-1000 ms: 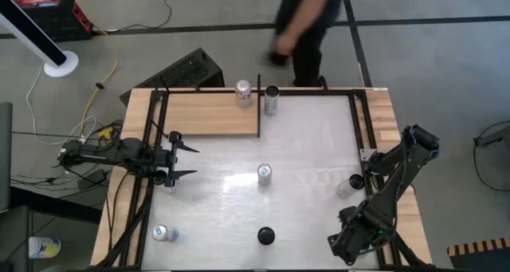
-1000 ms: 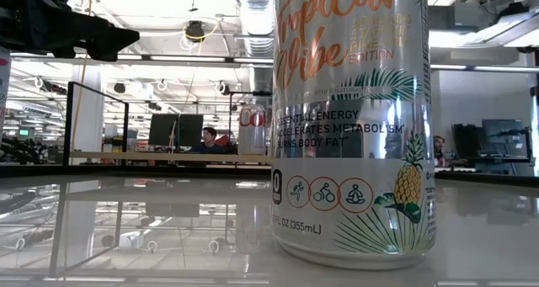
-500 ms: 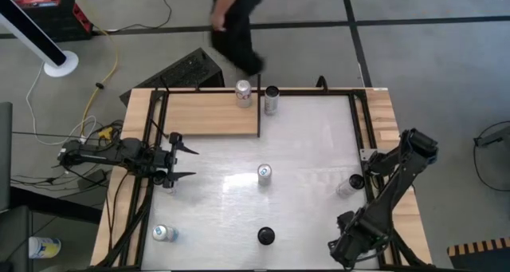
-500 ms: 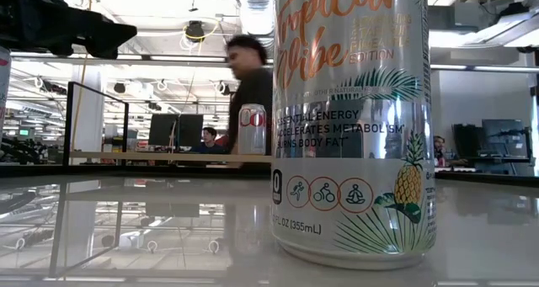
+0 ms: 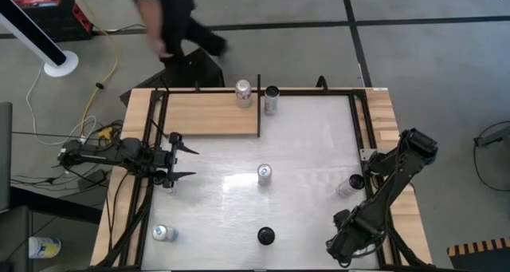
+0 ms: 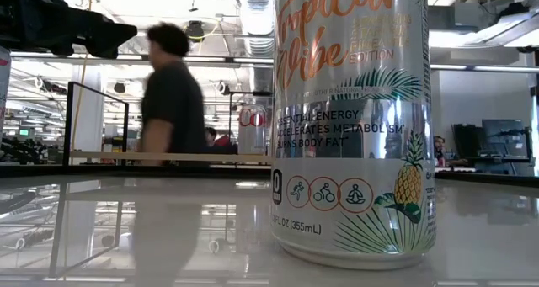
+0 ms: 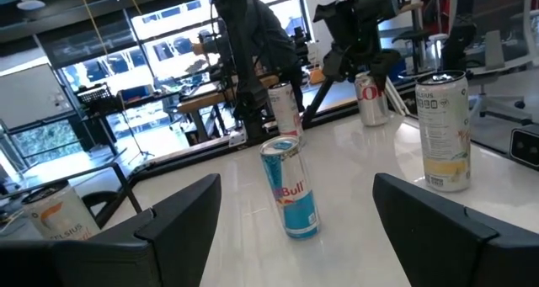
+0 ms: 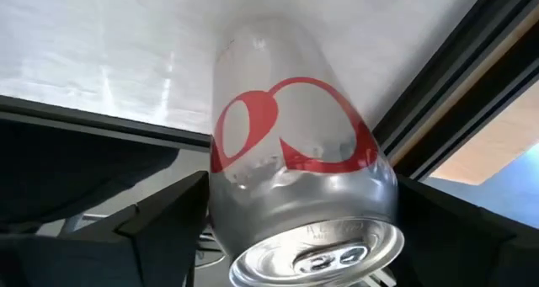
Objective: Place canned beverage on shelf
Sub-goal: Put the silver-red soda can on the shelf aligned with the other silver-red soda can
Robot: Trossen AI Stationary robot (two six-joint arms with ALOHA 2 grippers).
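Note:
The shelf (image 5: pixel 209 112), a wood-grain board, lies at the table's far left, and a can (image 5: pixel 243 92) stands on its right end. My right gripper (image 8: pixel 301 186) is open over the table's near right corner and points steeply down. Its fingers stand on either side of the top of an upright silver can with a red mark (image 8: pixel 295 152). In the high view my right arm (image 5: pixel 374 208) hides that can; the left wrist view shows it (image 7: pixel 370 98) below my right gripper. My left gripper (image 5: pixel 185 162) waits open at the left edge.
Other cans stand on the white tabletop: a blue one (image 5: pixel 264 174) in the middle, one (image 5: pixel 348 184) by the right rail, one (image 5: pixel 272 99) beside the shelf, one (image 5: pixel 164 234) near left, and a tall one (image 6: pixel 354 119) at the near edge. A person (image 5: pixel 171 21) walks beyond the far edge.
My right gripper has sunk a little toward the can below it, staying over the near right corner. The person behind the table has walked from right to left along the far edge.

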